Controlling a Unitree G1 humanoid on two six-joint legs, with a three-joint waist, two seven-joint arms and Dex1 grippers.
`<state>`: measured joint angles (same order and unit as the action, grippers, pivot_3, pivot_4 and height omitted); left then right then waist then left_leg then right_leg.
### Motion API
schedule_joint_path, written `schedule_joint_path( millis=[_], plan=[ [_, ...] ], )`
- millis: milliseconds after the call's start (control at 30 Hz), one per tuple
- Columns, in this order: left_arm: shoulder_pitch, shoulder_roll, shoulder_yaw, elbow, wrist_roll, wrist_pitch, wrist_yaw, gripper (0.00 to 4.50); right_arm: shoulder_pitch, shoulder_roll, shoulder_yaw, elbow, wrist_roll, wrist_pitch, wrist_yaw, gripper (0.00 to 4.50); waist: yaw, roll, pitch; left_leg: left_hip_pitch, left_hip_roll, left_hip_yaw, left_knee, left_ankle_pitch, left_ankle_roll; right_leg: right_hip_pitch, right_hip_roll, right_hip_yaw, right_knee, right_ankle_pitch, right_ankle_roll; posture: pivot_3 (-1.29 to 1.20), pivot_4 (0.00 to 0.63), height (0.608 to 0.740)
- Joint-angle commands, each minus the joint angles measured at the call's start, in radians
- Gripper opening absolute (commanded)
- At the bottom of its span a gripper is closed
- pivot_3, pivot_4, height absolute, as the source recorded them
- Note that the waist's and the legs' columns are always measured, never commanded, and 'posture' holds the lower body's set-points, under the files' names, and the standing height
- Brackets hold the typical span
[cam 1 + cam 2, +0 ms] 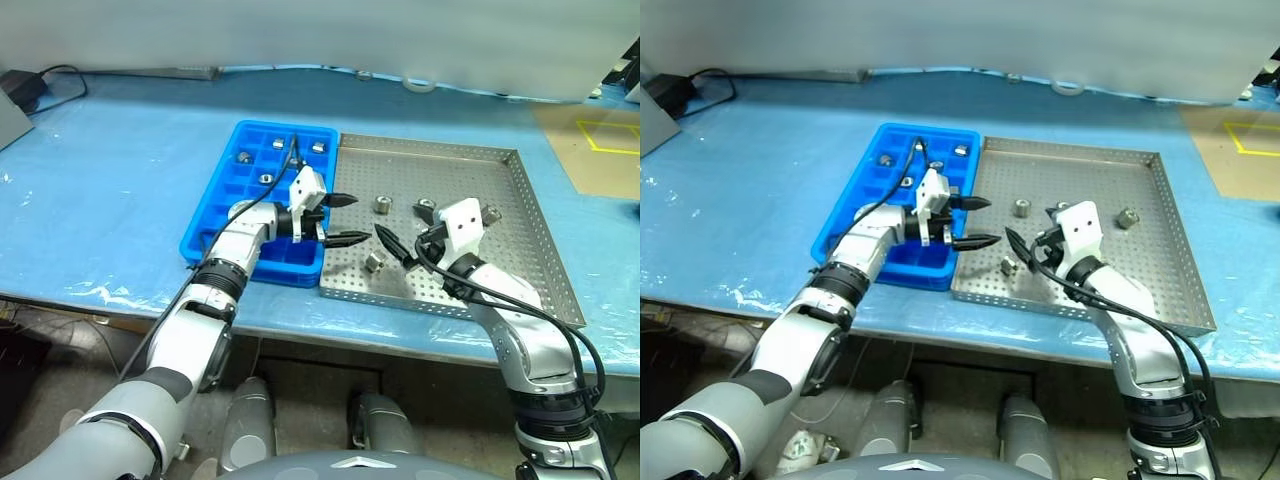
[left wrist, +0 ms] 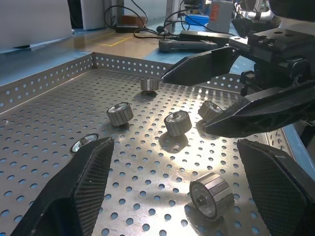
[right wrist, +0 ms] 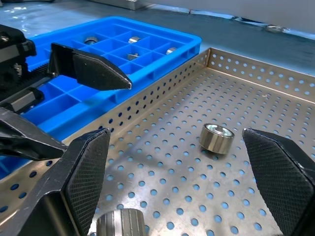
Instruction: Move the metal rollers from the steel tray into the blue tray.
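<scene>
My left pincer (image 1: 343,220) hangs at the centre of the head view, its two black fingers spread wide with nothing between them, over the seam where the blue tray (image 1: 215,205) meets the steel tray (image 1: 530,215). My right pincer (image 1: 400,243) sits just to its right, also spread wide and empty, pointing toward the left one above the lower left part of the steel tray's perforated floor. Close below both pincers one metal roller (image 1: 374,262) lies on the steel floor, another (image 1: 381,205) sits a little above it in the frame, a third (image 1: 424,209) lies beside my right wrist housing, and a fourth (image 1: 491,214) rests further right, all loose and apart from one another. The blue tray lies left of the steel tray, side by side and touching it along their long edges. Its grid of square compartments holds five rollers in the upper rows: one (image 1: 245,156) at the upper left, one (image 1: 277,142) and one (image 1: 318,147) along the top row, and two lower down. Both trays rest on the blue-covered desk (image 1: 110,180).
</scene>
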<state>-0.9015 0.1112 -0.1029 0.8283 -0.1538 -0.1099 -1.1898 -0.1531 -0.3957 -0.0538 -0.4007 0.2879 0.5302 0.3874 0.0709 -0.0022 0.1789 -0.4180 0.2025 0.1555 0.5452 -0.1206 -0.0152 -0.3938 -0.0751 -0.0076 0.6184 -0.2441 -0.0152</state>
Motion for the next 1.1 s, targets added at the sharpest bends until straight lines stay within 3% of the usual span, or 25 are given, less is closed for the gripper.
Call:
schedule_joint_path(
  millis=[33,633,833,1100],
  plan=[
    [-0.015,-0.005,-0.007,-0.018,-0.001,-0.01,-0.01,4.36,0.004,-0.002,-0.022,-0.045,0.003,-0.013,-0.008,4.5,-0.001,0.0,0.0,0.0,0.0,0.0,0.0,0.0,0.0,0.0,0.0,0.0,0.0,0.0,0.0,-0.18,0.15,0.74],
    [-0.023,-0.013,-0.019,-0.011,-0.001,-0.006,-0.03,4.36,0.042,-0.025,-0.066,-0.058,0.013,-0.004,-0.014,4.5,-0.001,0.0,0.0,0.0,0.0,0.0,0.0,0.0,0.0,0.0,0.0,0.0,0.0,0.0,0.0,-0.2,0.15,0.74],
    [-0.055,0.004,-0.13,0.037,0.115,0.012,-0.06,4.36,0.088,-0.015,-0.099,-0.11,0.052,0.038,-0.031,4.5,-0.002,0.0,0.0,0.0,0.0,0.0,0.0,0.0,0.0,0.0,0.0,0.0,-0.001,0.0,0.0,-0.25,0.15,0.74],
    [-0.158,-0.061,-0.183,0.157,0.185,0.007,-0.055,4.36,0.17,0.012,-0.113,-0.182,0.043,0.045,-0.09,4.5,-0.009,0.001,-0.001,0.001,0.0,0.001,0.0,-0.001,0.001,0.001,0.0,0.001,-0.002,0.0,0.0,-0.35,0.15,0.74]
  ],
)
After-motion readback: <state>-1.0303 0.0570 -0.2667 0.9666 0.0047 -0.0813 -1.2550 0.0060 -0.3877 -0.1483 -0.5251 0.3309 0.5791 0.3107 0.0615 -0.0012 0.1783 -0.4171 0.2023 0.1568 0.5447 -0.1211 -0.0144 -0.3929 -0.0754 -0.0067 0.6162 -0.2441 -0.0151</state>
